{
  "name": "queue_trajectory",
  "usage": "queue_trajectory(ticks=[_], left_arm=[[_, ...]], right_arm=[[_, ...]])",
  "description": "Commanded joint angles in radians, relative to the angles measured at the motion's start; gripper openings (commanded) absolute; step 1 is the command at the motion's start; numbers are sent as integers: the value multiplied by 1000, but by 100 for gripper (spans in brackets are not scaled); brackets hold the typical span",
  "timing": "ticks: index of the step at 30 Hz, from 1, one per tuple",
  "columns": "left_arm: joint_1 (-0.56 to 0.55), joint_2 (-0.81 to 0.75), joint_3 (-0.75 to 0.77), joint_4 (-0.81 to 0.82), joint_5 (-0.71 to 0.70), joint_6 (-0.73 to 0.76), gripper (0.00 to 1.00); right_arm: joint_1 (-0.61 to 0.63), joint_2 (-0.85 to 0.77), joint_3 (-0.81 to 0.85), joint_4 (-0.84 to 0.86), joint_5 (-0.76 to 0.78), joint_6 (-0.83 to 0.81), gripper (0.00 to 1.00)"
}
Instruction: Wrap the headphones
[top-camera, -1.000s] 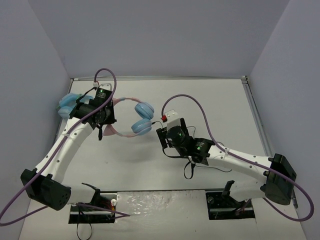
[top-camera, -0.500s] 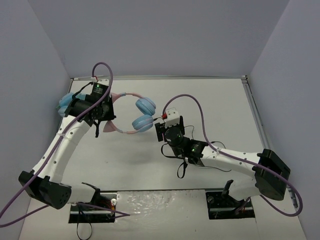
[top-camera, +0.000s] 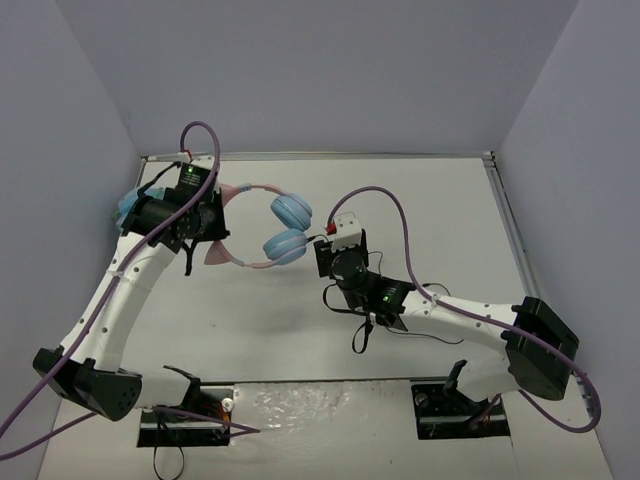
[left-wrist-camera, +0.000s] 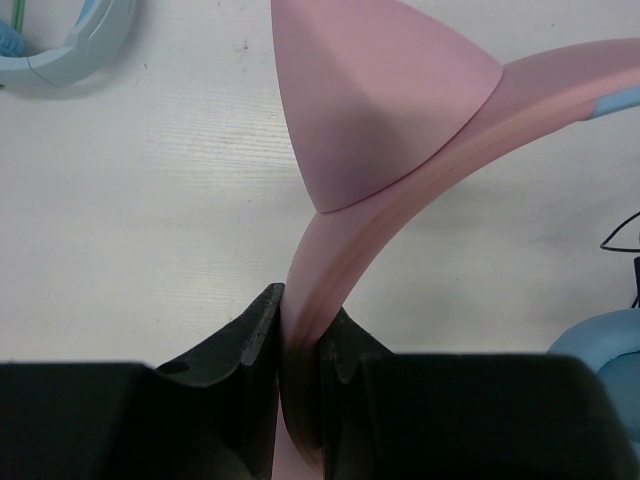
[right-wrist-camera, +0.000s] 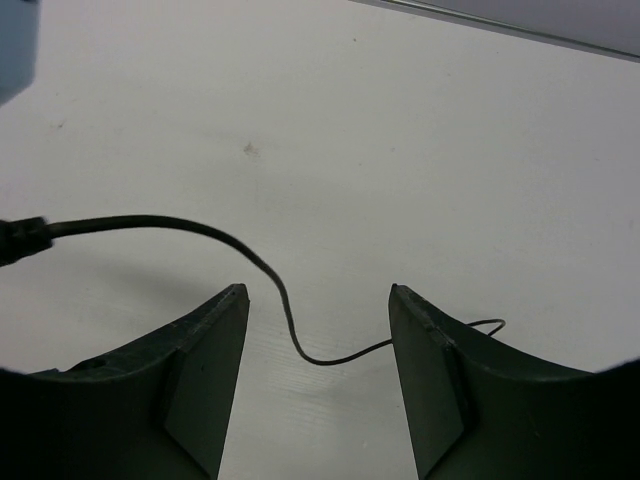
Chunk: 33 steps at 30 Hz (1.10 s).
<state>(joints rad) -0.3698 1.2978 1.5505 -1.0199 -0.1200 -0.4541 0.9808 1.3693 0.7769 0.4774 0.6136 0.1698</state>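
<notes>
Left end effector (left-wrist-camera: 300, 325) tight, right (right-wrist-camera: 318, 305) agape.

headphones (top-camera: 291, 211): 1 | light blue looped item (top-camera: 127, 208): 1 | robot arms (top-camera: 120, 290) (top-camera: 455, 312): 2

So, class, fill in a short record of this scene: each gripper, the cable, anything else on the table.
left gripper: shut on the headphones, at the pink headband
right gripper: open, above the table
cable: thin, black, passing between the right gripper's open jaws, ungripped
other item: light blue looped item, far left of the table
</notes>
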Motion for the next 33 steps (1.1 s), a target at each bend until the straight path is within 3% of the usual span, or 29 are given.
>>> queue_trajectory(ticks=[1,17,26,33], left_arm=[[8,-77,79,23,22,-34,0],[10,-95,155,-12,78,-41,0],[10,-109,185,-25,99,-42,0],[9,-111,227,-43,120,-43,0]], right_arm=[[-45,-16,-4,101,2,3,52],[-129,-18,-1,100,-104,25,40],[-163,-8,-22,110,-135,30,39],[-181,1,-3,112,-159,28,29]])
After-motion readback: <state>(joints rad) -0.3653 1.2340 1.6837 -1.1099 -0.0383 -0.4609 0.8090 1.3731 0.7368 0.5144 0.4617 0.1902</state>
